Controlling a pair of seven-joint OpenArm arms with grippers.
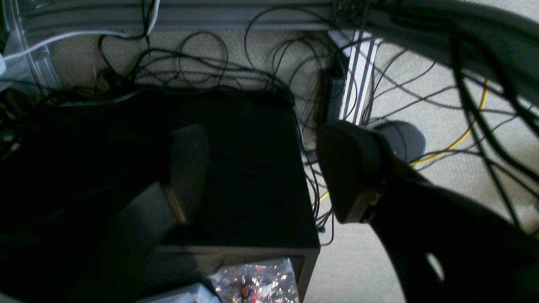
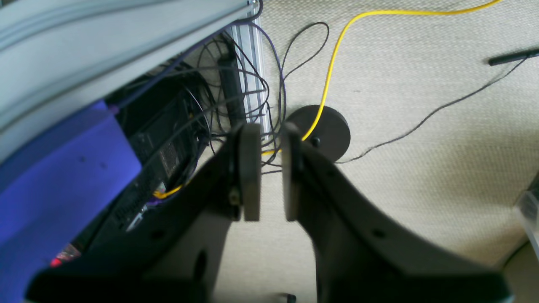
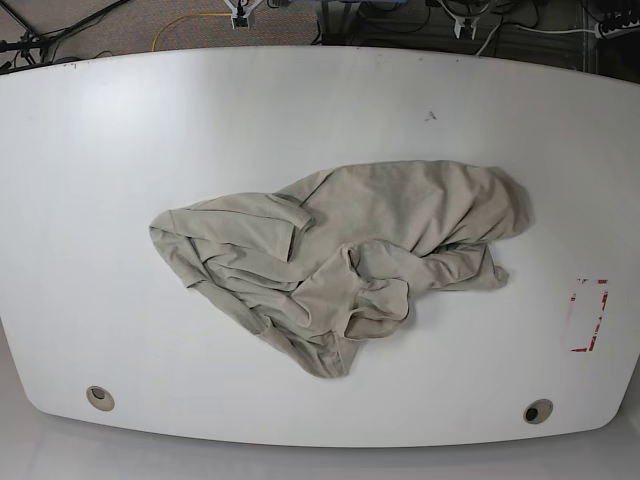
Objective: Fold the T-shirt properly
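Note:
The T-shirt (image 3: 350, 250) lies crumpled in a khaki-beige heap in the middle of the white table (image 3: 120, 120), bunched and folded over itself. Neither arm shows in the base view. In the left wrist view my left gripper (image 1: 265, 168) hangs wide open with nothing between its fingers, above the floor and a black box rather than the cloth. The right wrist view shows my right gripper (image 2: 271, 168) nearly closed, its pads (image 2: 251, 168) parted by only a narrow slit and holding nothing, also above the floor.
Tangled black cables and a black box (image 1: 236, 168) sit under the left gripper. A yellow cable (image 2: 332, 63), a black round disc (image 2: 332, 126) and an aluminium frame rail (image 2: 105, 38) lie under the right. A red-marked rectangle (image 3: 588, 315) is on the table's right side.

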